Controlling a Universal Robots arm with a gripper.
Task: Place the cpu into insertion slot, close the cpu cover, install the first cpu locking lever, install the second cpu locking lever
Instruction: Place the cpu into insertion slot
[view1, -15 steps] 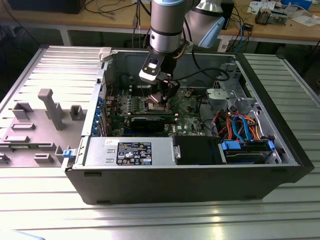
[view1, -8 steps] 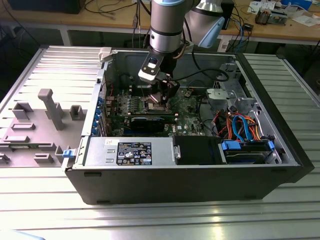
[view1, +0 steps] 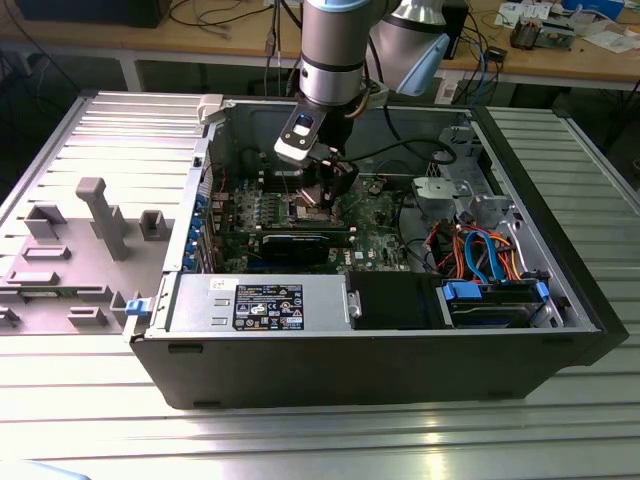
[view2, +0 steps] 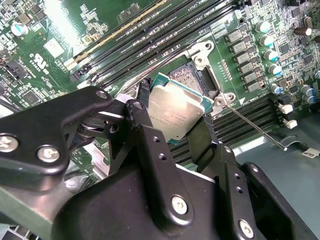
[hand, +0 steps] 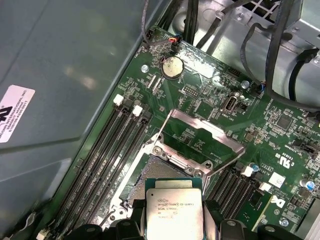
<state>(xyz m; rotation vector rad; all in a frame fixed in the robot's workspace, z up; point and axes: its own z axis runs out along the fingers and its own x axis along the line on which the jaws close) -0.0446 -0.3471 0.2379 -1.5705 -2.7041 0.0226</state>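
In both wrist views my gripper (view2: 175, 126) (hand: 174, 227) is shut on the cpu (view2: 177, 109) (hand: 174, 207), a flat silver-grey square pinched at two opposite edges by black fingers (view2: 145, 122). The chip hangs tilted just above the insertion slot (view2: 194, 76) (hand: 162, 172), whose dark centre shows partly beyond it. The cpu cover (hand: 200, 125) stands swung up and open behind the slot. A thin locking lever (view2: 250, 123) sticks out beside the socket, released. In the exterior view the gripper (view1: 318, 195) is low inside the open computer case, over the green board (view1: 385, 215).
Long memory slots (view2: 150, 37) (hand: 105, 155) run on both sides of the socket. A black expansion card (view1: 295, 243), a power supply (view1: 260, 300), a blue drive bay (view1: 495, 295) and loose cables (view1: 480, 245) crowd the case. Its walls (view1: 350, 370) rise all around.
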